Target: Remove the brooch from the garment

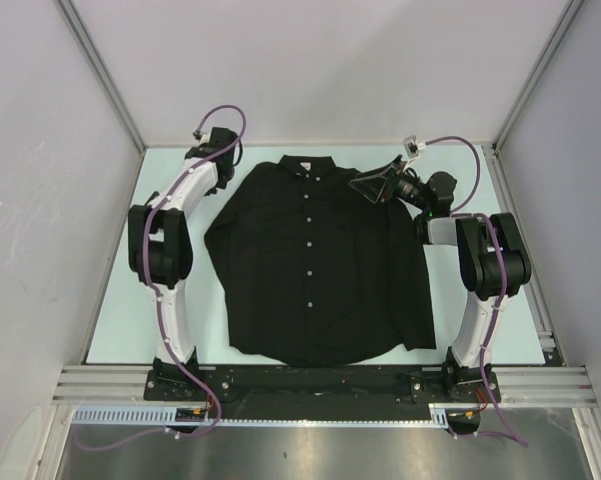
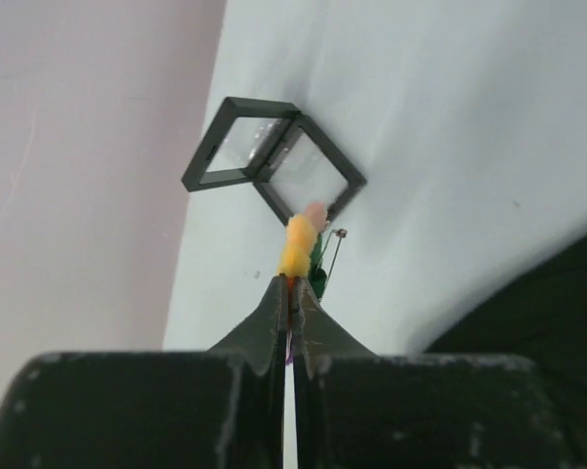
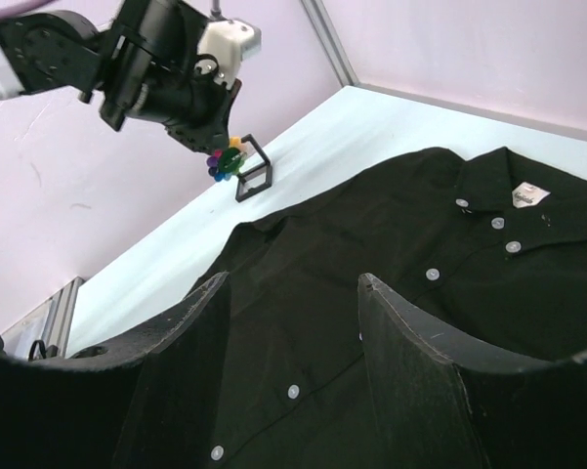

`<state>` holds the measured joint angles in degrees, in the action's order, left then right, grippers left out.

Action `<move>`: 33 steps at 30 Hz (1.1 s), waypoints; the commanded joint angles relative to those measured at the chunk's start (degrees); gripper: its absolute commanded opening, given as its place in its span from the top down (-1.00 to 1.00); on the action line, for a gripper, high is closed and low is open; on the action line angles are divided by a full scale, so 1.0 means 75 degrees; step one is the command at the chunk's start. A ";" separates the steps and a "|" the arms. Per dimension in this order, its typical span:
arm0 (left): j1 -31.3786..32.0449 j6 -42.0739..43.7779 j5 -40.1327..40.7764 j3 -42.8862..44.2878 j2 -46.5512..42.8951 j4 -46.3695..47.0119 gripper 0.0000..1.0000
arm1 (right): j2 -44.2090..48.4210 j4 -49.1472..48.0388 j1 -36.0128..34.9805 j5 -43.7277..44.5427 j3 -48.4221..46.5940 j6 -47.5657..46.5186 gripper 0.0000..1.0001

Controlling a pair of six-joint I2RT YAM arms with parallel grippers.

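Note:
The black button-up shirt (image 1: 310, 270) lies flat on the table with its collar at the far side. It also shows in the right wrist view (image 3: 420, 293) and as a dark corner in the left wrist view (image 2: 557, 313). My left gripper (image 2: 293, 283) is shut on the rainbow flower brooch (image 2: 298, 249), seen edge-on, off the shirt's far left shoulder. From the right wrist view the brooch (image 3: 225, 161) hangs in the left gripper (image 3: 210, 132) just above a small box. My right gripper (image 3: 293, 283) is open and empty above the shirt's right shoulder (image 1: 365, 185).
A small black-framed clear box (image 2: 273, 161) stands open on the pale table near the left wall, right by the brooch; it also shows in the right wrist view (image 3: 256, 176). Grey walls close in the table (image 1: 460, 330) on three sides.

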<state>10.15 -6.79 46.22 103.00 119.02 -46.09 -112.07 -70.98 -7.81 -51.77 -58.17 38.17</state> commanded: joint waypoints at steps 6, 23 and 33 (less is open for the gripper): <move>-0.0650 0.0647 0.0986 0.0012 0.0559 0.0953 0.99 | 0.0060 -0.0028 -0.0048 0.0117 -0.0013 -0.0426 -0.16; -0.0885 0.0881 0.1502 0.0599 0.1416 0.1234 1.00 | 0.0002 -0.0005 -0.0036 0.0164 -0.0013 -0.0519 -0.15; -0.0944 0.0881 0.1584 0.0739 0.1673 0.1176 1.00 | -0.0010 -0.0005 -0.0025 0.0152 -0.0013 -0.0496 -0.14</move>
<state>3.60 -1.02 55.46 106.06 131.20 -37.80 -112.07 -69.25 -7.81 -51.24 -58.17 35.73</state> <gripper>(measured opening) 0.008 0.572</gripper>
